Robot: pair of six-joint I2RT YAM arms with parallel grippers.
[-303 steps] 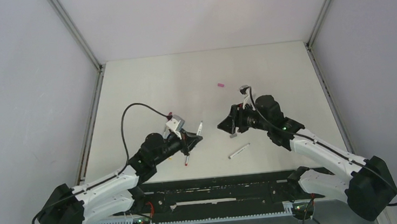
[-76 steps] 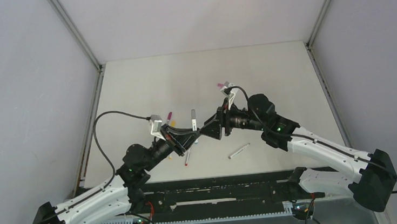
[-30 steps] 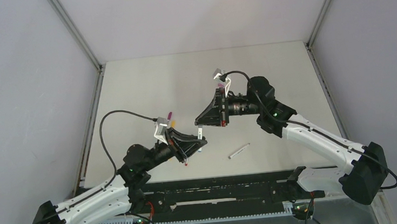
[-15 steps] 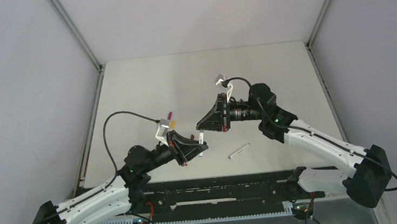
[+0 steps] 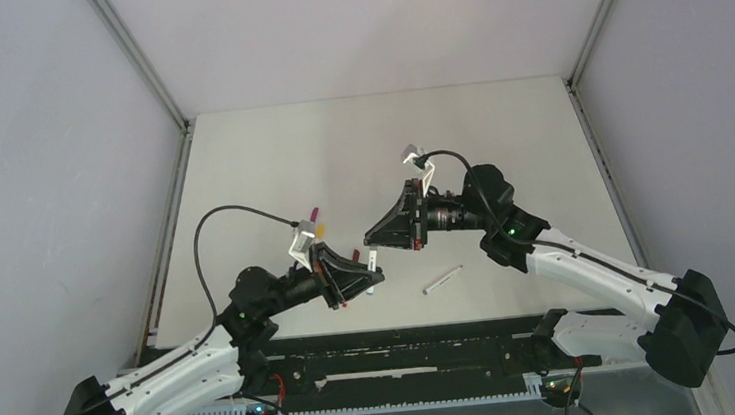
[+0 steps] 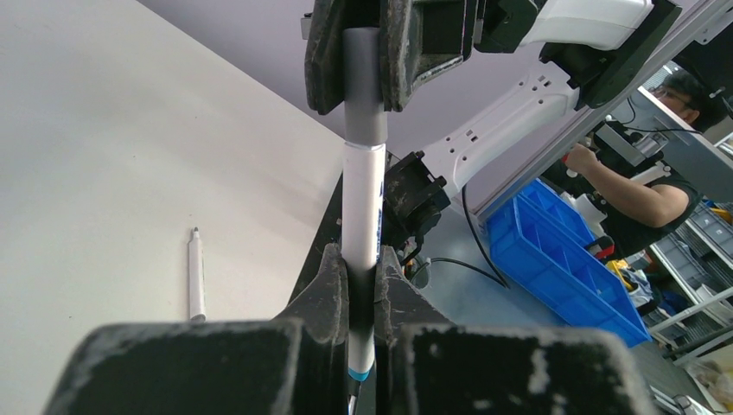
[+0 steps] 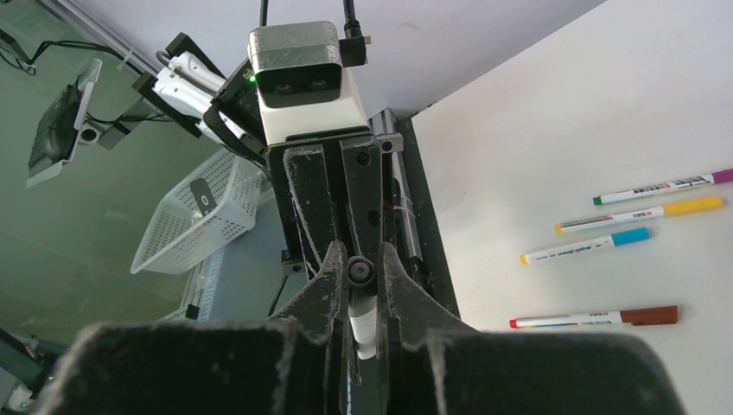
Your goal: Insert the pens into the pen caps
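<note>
Over the front part of the table the two arms come tip to tip. The left fingers are clamped on the lower barrel of a white pen, which rises straight out of them, a blue band showing at its bottom end. The right fingers are shut on a grey cap. In the left wrist view that cap stands in line with the pen, its open end meeting the top of the barrel, though how far the pen sits inside cannot be told. From the right wrist the cap shows end-on as a small round between the fingers, with a short length of white barrel under it and the left arm's wrist camera facing it beyond. In the top view the joined pair is held clear of the table, the left fingers nearer the front edge and the right ones farther back. A loose pen lies flat on the table just right of them, touching neither arm. Four more pens lie side by side on the table in the right wrist view, each with a cap on: a magenta-capped pen, a yellow-capped pen and a blue-capped pen close together, and a brown-capped pen a little apart. Off the table there are a white basket, blue bins and a person.
</note>
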